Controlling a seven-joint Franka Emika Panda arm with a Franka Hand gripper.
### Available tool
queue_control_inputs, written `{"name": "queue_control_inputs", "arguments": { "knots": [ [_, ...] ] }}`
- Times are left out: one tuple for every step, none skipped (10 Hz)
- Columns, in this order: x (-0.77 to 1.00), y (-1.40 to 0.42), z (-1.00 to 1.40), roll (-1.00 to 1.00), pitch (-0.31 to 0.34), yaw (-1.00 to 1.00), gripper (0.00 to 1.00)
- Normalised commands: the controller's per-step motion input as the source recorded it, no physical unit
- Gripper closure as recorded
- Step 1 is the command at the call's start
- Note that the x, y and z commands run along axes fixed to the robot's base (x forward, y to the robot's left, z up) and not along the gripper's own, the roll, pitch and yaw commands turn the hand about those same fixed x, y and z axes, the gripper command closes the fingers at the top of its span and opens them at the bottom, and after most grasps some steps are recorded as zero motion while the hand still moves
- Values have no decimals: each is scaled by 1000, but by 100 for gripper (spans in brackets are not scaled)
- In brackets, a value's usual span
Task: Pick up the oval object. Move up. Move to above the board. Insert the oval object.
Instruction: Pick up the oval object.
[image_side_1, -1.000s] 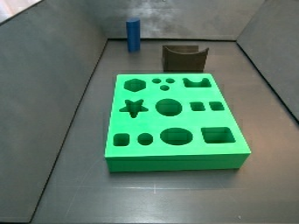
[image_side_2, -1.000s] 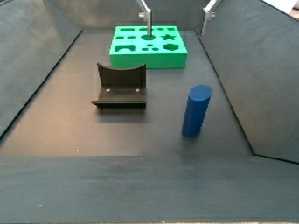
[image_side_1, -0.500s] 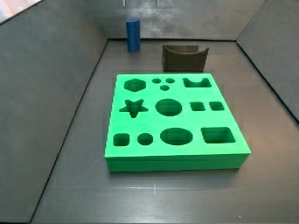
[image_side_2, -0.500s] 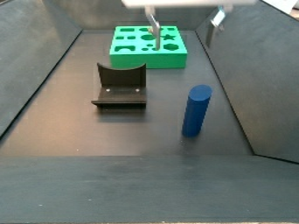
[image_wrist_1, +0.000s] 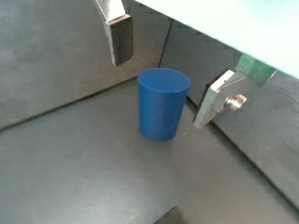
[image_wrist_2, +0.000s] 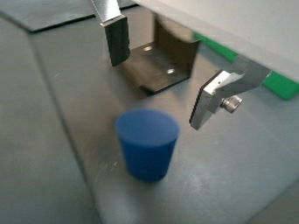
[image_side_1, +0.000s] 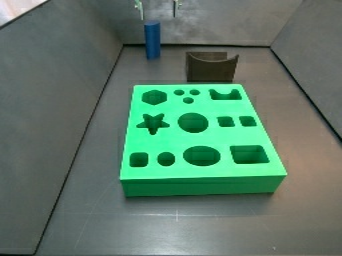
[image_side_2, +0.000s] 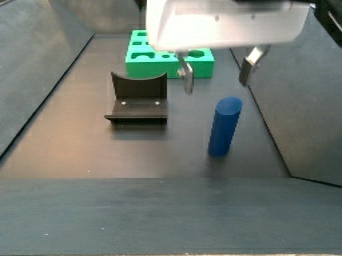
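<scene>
Hovering: my claw (image_side_2: 217, 70) hangs above the oval object (image_side_2: 225, 126)
Spread: fingers (image_wrist_1: 121, 40) apart, nothing between
Board (image_side_1: 201, 138): well apart

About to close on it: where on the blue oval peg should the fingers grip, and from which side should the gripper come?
Come straight down from above. The oval object stands upright and free on the floor, with the fixture well apart. The gripper hangs open above it, not yet around it. Grip the upper part of its smooth side walls, one finger on each side; across the narrower width is probably firmer.
</scene>
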Motion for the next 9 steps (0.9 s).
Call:
{"name": "queue_control_inputs", "arguments": {
  "knots": [
    [-37,383,-314,-37,-60,797,0],
    [-51,17,-209,-41,-51,351,0],
    [-66,94,-151,-49,-1,309,0],
    [-223,9,-357,0,-24,923,0],
    [-14,0,-391,0,-27,1000,0],
    [-11,0,-397,0,-29,1000,0],
    [-9,0,-403,0,-33,1000,0],
    [-11,0,-391,0,-27,1000,0],
    [-289,220,-89,-77,-77,151,0]
  ]
}}
